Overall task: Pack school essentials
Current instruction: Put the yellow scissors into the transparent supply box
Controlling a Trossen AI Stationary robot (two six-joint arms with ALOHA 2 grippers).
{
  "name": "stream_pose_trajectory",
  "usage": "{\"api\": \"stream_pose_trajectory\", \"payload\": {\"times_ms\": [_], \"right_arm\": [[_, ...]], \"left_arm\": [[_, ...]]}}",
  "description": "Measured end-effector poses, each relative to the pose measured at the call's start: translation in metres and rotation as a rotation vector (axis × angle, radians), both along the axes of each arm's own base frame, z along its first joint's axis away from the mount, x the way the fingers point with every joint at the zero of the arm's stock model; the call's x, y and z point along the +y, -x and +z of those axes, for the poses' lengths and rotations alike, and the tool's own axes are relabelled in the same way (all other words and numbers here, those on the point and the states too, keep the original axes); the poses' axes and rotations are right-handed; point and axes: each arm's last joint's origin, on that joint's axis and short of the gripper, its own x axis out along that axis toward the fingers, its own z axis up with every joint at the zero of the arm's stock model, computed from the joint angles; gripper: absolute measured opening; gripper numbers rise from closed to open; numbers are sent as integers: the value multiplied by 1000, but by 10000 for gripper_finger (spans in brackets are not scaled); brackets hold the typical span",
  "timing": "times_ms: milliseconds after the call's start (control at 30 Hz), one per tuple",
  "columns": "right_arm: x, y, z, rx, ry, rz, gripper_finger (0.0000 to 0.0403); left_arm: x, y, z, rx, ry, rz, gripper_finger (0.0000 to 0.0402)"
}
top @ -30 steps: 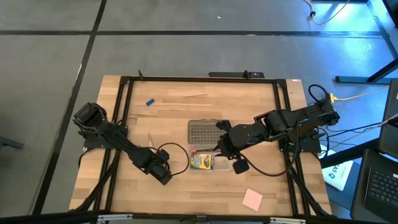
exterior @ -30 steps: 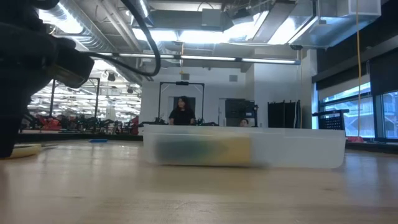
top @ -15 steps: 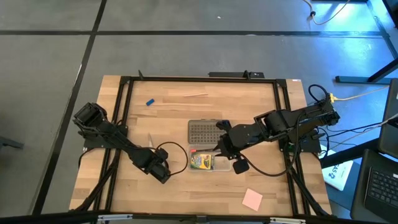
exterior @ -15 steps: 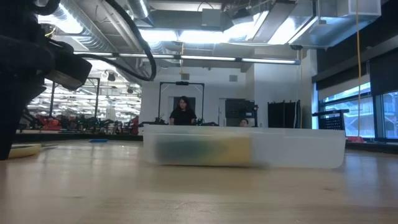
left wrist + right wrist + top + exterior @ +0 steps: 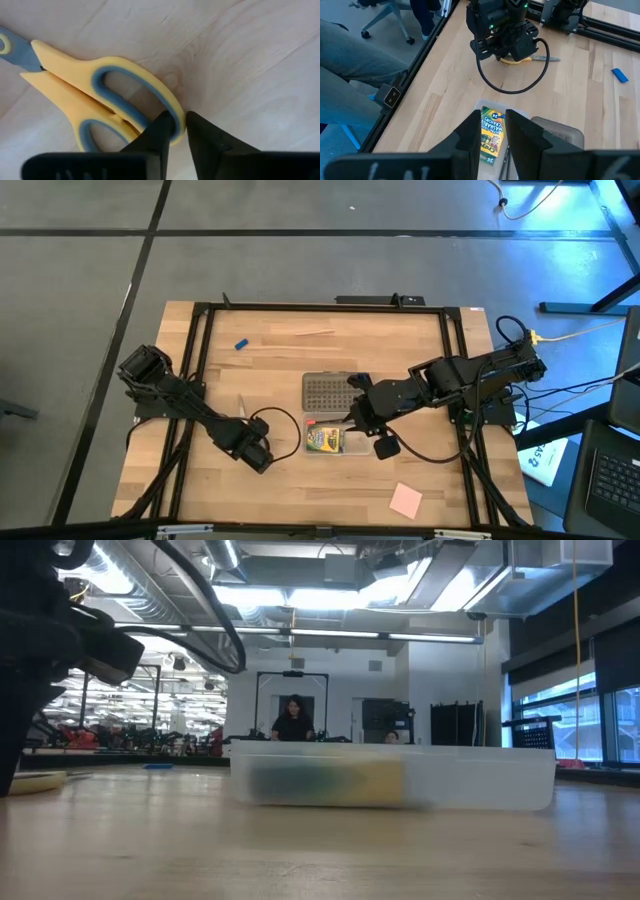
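Observation:
The yellow-handled scissors (image 5: 95, 100) lie on the wooden table at its near left and also show in the right wrist view (image 5: 522, 60). My left gripper (image 5: 258, 456) stands over their handles, shut on one handle loop. The green-and-yellow crayon box (image 5: 323, 441) lies inside the clear case (image 5: 480, 780). My right gripper (image 5: 493, 120) hovers over that case, slightly open and empty. The blue eraser (image 5: 241, 343) and a thin pale stick (image 5: 313, 333) lie at the far side. The pink sticky-note pad (image 5: 406, 500) lies at the near right. My left gripper has the rim of one handle loop (image 5: 176, 111) at its rounded outer end. One finger (image 5: 159, 132) is on the inner side of the loop and the other (image 5: 202, 135) outside it. The fingers come from above, pointing down. The scissors lie flat on the table.
The grey perforated lid (image 5: 325, 391) lies just beyond the case. A black frame (image 5: 300, 306) runs around the tabletop. A cable loop (image 5: 285, 420) hangs between my left gripper and the case. Bare wood lies along the near edge.
My left gripper has shifted a little toward the table's far side; its cable has swung with it. The right gripper and the case have kept still.

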Motion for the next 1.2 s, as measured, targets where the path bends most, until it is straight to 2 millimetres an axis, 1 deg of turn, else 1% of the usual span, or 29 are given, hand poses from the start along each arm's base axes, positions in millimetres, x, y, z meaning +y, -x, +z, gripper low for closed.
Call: {"api": "stream_pose_trajectory", "payload": {"times_ms": [300, 600, 800, 900, 1200], "right_arm": [[0, 0, 0, 0, -1, -1, 92], [0, 0, 0, 6, -20, -20, 92], [0, 0, 0, 13, -35, -35, 92], [0, 0, 0, 15, -34, -34, 92], [0, 1, -1, 24, -30, -34, 92]], "left_arm": [[0, 0, 0, -10, -17, -2, 21], [-2, 0, 1, -15, -25, -49, 17], [-6, -8, 11, -29, -41, -110, 16], [-9, -13, 19, -56, -39, -132, 16], [-14, -20, 30, -96, -52, -205, 16]]}}
